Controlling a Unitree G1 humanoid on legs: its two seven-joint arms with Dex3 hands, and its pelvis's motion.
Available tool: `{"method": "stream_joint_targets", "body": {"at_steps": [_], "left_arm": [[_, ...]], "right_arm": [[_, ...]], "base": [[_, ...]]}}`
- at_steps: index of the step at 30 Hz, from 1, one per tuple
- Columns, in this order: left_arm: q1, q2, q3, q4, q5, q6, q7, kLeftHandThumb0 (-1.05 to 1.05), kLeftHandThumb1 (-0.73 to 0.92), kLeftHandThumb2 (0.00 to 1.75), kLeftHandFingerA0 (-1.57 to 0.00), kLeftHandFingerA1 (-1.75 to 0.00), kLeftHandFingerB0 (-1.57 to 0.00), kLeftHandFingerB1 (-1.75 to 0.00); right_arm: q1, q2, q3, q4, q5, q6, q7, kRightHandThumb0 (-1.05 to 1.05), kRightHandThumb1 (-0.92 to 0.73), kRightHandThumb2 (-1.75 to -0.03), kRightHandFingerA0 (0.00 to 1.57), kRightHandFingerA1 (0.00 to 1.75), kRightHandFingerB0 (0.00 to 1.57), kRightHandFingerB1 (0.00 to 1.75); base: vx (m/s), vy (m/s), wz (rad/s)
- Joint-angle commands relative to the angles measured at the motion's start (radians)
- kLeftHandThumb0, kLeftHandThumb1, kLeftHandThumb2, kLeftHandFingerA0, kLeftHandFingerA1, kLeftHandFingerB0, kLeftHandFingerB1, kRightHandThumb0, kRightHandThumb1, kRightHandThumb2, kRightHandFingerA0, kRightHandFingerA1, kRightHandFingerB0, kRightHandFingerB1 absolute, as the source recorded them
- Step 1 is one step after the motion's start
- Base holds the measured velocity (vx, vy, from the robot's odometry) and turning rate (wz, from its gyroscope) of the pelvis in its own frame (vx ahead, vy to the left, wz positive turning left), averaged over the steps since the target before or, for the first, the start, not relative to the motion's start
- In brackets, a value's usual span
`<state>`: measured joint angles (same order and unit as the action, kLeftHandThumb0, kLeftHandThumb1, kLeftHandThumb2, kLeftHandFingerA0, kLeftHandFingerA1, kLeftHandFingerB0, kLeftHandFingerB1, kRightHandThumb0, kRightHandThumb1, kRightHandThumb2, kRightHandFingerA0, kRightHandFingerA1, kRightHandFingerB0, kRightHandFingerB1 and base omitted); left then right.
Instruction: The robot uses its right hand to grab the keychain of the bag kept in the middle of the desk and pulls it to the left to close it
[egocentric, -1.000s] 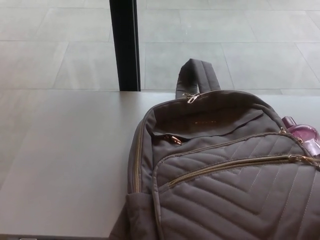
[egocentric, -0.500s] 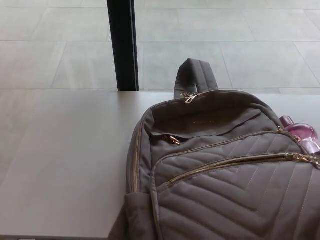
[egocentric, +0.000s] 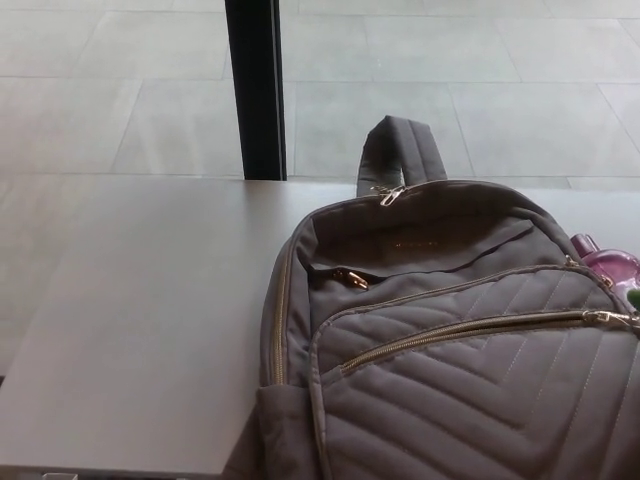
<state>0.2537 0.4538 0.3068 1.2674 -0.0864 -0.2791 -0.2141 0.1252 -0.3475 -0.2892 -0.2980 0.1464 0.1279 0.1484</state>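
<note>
Showing only a fingertip of the right hand in the head view, so leaving the state of the fingers impossible to tell

Judging the step in hand as the approach, with nothing yet grasped. Keeping the bare desk (egocentric: 150, 320) on the left free as room for the leftward pull. Taking, as a judgement only, the gold keychain pull (egocentric: 610, 318) at the right end of the front pocket zip (egocentric: 460, 335) as the target, since only that one is leaving travel to the left. Bringing the right hand in from the right edge, pinching the metal tab itself and not the quilted cloth, then drawing along the line of the teeth, left and slightly nearer, low and steady, so as not to be dragging the whole bag (egocentric: 450, 400) across the desk. Staying clear of the pink bottle (egocentric: 605, 262) tucked just beside that pull

Lying flat on the desk, right of its middle and running off the near and right edges; pointing its handle loop (egocentric: 400, 150) to the far side, right of the black post (egocentric: 258, 90). Wearing grey-brown cloth with chevron quilting on the front pocket. Carrying, from left to right, a gold side zip (egocentric: 277, 320), a small gold pull (egocentric: 350, 278) at the left end of a gaping dark slit, and a top pull (egocentric: 385, 195) at the foot of the loop
</note>
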Motion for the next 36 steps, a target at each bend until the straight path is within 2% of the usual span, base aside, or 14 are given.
{"method": "stream_joint_targets", "body": {"at_steps": [1, 5, 6, 7, 8, 9, 10, 11, 12, 23, 28, 29, 30, 36], "left_arm": [[0.015, 0.007, 0.024, -0.006, -0.026, -0.029, -0.017, -0.77, 0.92, 0.81, -0.68, -0.57, -0.53, -0.44], [0.018, 0.005, 0.031, -0.003, -0.031, -0.035, -0.018, -0.81, 0.92, 0.83, -0.66, -0.6, -0.49, -0.47], [0.017, 0.003, 0.033, -0.002, -0.033, -0.033, -0.016, -0.75, 0.79, 1.15, -0.64, -0.67, -0.49, -0.58], [0.014, 0.002, 0.029, -0.002, -0.026, -0.029, -0.006, -0.74, 0.8, 1.16, -0.63, -0.66, -0.48, -0.57], [0.014, 0.002, 0.027, -0.003, -0.022, -0.028, -0.005, -0.78, 0.92, 0.81, -0.65, -0.59, -0.51, -0.47], [0.015, 0.003, 0.026, -0.004, -0.021, -0.028, -0.006, -0.78, 0.92, 0.81, -0.65, -0.59, -0.51, -0.47], [0.016, 0.002, 0.024, -0.007, -0.017, -0.031, 0.0, -0.74, 0.81, 1.16, -0.64, -0.66, -0.48, -0.57], [0.016, 0.001, 0.023, -0.008, -0.016, -0.031, 0.001, -0.74, 0.81, 1.16, -0.64, -0.66, -0.48, -0.57], [0.016, 0.0, 0.023, -0.009, -0.015, -0.031, 0.002, -0.79, 0.92, 0.8, -0.67, -0.57, -0.52, -0.47], [-0.002, -0.013, 0.038, -0.005, -0.022, -0.022, -0.006, -0.87, 0.84, 0.94, -0.66, -0.59, -0.48, -0.5], [-0.004, -0.012, 0.03, -0.014, -0.012, -0.036, 0.005, -0.83, 0.92, 0.78, -0.7, -0.6, -0.55, -0.48], [-0.009, -0.009, 0.028, -0.015, -0.011, -0.032, 0.007, -0.77, 0.8, 1.17, -0.66, -0.68, -0.49, -0.57], [-0.012, -0.007, 0.025, -0.016, -0.007, -0.03, 0.008, -0.81, 0.92, 0.81, -0.67, -0.59, -0.52, -0.47], [-0.032, -0.011, 0.013, -0.009, 0.001, -0.014, 0.013, -0.86, 0.92, 0.81, -0.72, -0.59, -0.57, -0.48]], "right_arm": [[-0.073, 0.047, -0.02, -0.076, 0.197, 0.289, -0.011, -0.12, -0.49, -1.33, 0.99, 1.75, 0.78, 1.62], [-0.133, 0.074, 0.021, -0.11, 0.2, 0.362, -0.038, -0.16, -0.53, -1.24, 1.01, 1.75, 0.81, 1.63], [-0.151, 0.079, 0.034, -0.114, 0.2, 0.377, -0.039, -0.16, -0.51, -1.29, 1.01, 1.75, 0.74, 1.7], [-0.186, 0.1, 0.065, -0.125, 0.19, 0.406, -0.056, -0.16, -0.5, -1.3, 1.02, 1.75, 0.76, 1.68], [-0.201, 0.116, 0.082, -0.136, 0.184, 0.424, -0.068, -0.18, -0.48, -1.31, 1.01, 1.75, 0.76, 1.66], [-0.21, 0.127, 0.094, -0.143, 0.18, 0.438, -0.075, -0.18, -0.48, -1.31, 1.01, 1.75, 0.76, 1.66], [-0.237, 0.165, 0.154, -0.152, 0.159, 0.444, -0.084, -0.17, -0.44, -1.36, 1.03, 1.75, 0.8, 1.66], [-0.241, 0.17, 0.158, -0.153, 0.155, 0.448, -0.084, -0.17, -0.44, -1.36, 1.03, 1.75, 0.8, 1.66], [-0.249, 0.178, 0.185, -0.162, 0.137, 0.457, -0.086, -0.19, -0.44, -1.35, 1.01, 1.75, 0.79, 1.66], [-0.312, 0.376, 0.547, -0.087, -0.047, 0.445, -0.149, -0.25, -0.35, -1.48, 1.09, 1.75, 0.89, 1.68], [-0.298, 0.472, 0.615, -0.043, -0.063, 0.504, -0.196, -0.24, -0.33, -1.51, 1.06, 1.75, 0.88, 1.68], [-0.29, 0.481, 0.631, -0.028, -0.072, 0.487, -0.198, -0.24, -0.32, -1.52, 1.06, 1.75, 0.88, 1.7], [-0.282, 0.489, 0.647, -0.015, -0.082, 0.474, -0.199, -0.23, -0.37, -1.53, 1.07, 1.75, 0.92, 1.62], [-0.284, 0.638, 0.855, 0.143, -0.169, 0.475, -0.292, -0.22, -0.35, -1.57, 1.02, 1.75, 0.9, 1.62]], "base": [[0.0, 0.0, 0.0], [0.0, 0.0, 0.0], [0.0, 0.0, 0.0], [0.0, 0.0, 0.0], [0.0, 0.0, 0.0], [0.0, 0.0, 0.0], [0.0, 0.0, 0.0], [0.0, 0.0, 0.0], [0.0, 0.0, 0.0], [0.0, 0.0, 0.0], [0.0, 0.0, 0.0], [0.0, 0.0, 0.0], [0.0, 0.0, 0.0], [0.0, 0.0, 0.0]]}}
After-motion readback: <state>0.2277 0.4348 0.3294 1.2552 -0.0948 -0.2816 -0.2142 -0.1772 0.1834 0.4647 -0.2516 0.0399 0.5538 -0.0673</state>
